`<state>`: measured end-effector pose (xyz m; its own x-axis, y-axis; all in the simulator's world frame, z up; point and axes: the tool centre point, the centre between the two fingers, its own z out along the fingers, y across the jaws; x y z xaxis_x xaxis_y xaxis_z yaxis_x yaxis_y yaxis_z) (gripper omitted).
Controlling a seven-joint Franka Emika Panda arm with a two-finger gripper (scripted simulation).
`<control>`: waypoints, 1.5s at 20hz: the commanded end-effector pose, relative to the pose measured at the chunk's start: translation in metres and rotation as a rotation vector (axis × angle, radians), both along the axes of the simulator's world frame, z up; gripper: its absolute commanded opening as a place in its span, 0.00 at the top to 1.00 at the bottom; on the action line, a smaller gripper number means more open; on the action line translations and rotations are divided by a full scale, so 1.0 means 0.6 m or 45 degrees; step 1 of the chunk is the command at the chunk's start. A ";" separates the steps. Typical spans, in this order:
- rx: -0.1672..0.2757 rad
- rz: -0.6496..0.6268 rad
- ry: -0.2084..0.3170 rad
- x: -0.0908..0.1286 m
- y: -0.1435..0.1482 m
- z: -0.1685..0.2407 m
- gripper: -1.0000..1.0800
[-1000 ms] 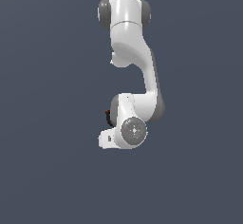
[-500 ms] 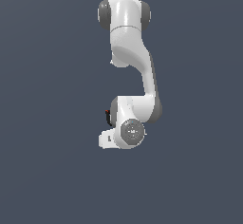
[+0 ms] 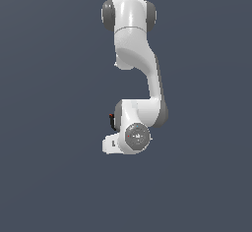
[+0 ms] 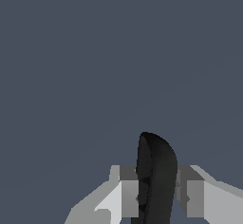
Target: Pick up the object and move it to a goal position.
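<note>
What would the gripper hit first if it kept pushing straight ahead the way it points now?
Nothing visible. The gripper is shut on the black clamp, and beyond it the wrist view shows only plain grey surface; how far off that surface lies is unclear.

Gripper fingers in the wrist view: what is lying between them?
The black spring clamp sits between the two fingers of the gripper, which press its sides. The wrist view shows this.

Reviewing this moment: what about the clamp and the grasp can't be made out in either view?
- Exterior view: the arm covers the gripper; of the clamp only a dark sliver with a red spot shows.
- Wrist view: the clamp sits between the gripper fingers, cut off by the frame edge; handles, pivot, tips unseen.
- No goal marker visible.
</note>
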<state>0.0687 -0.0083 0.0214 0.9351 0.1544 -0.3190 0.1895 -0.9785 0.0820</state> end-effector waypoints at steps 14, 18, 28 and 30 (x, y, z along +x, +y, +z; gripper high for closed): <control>-0.101 -0.075 -0.353 0.111 0.019 0.079 1.00; -0.150 -0.112 -0.528 0.157 0.029 0.128 1.00; -0.268 -0.201 -0.950 0.239 0.057 0.266 1.00; -0.288 -0.216 -1.021 0.248 0.063 0.292 1.00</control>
